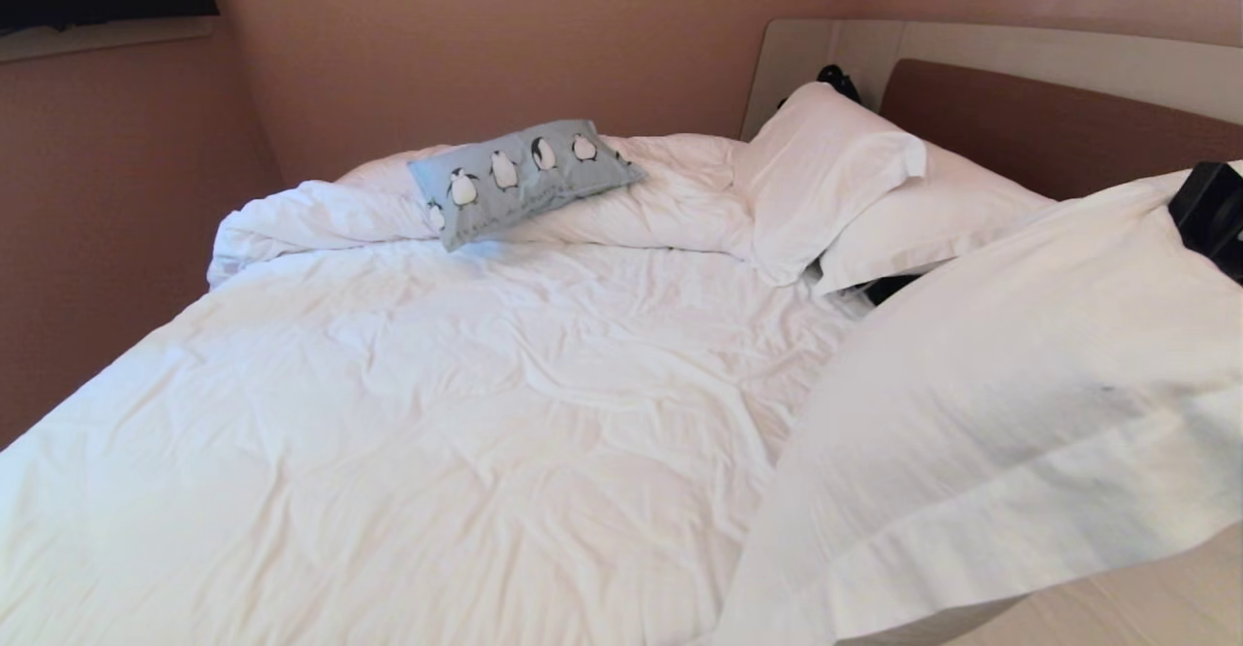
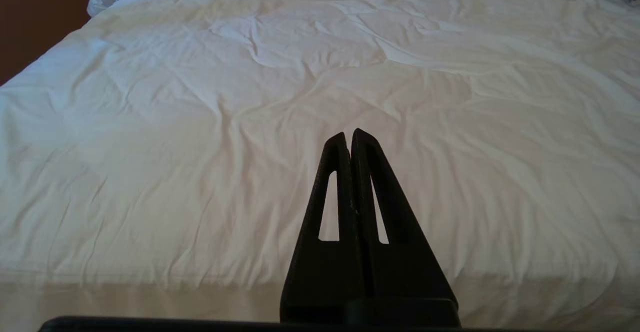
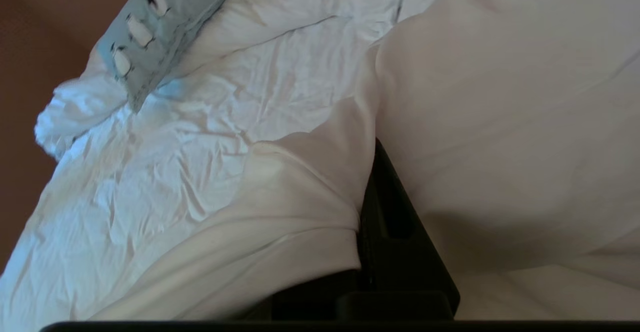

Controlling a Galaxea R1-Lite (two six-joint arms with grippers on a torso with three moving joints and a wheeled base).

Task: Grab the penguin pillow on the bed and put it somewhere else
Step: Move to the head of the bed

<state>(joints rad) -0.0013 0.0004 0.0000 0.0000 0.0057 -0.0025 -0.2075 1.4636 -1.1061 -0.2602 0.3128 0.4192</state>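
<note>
bed (image 1: 388, 413) centre open; penguin pillow (image 1: 520, 178) far edge

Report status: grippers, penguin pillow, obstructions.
Right gripper shut on white pillow, lifted. Left gripper shut, empty. Penguin pillow untouched on bunched duvet.

Light-blue penguin pillow (image 1: 524, 178), black-white penguins; white bed (image 1: 408, 413).

A bedroom: the bed (image 1: 437, 413), a large double with a rumpled white duvet (image 1: 505, 209), fills the room, white pillows (image 1: 845, 180) lie against a brown headboard (image 1: 1049, 126) far right, and plain pinkish walls (image 1: 466, 34) close in.
</note>
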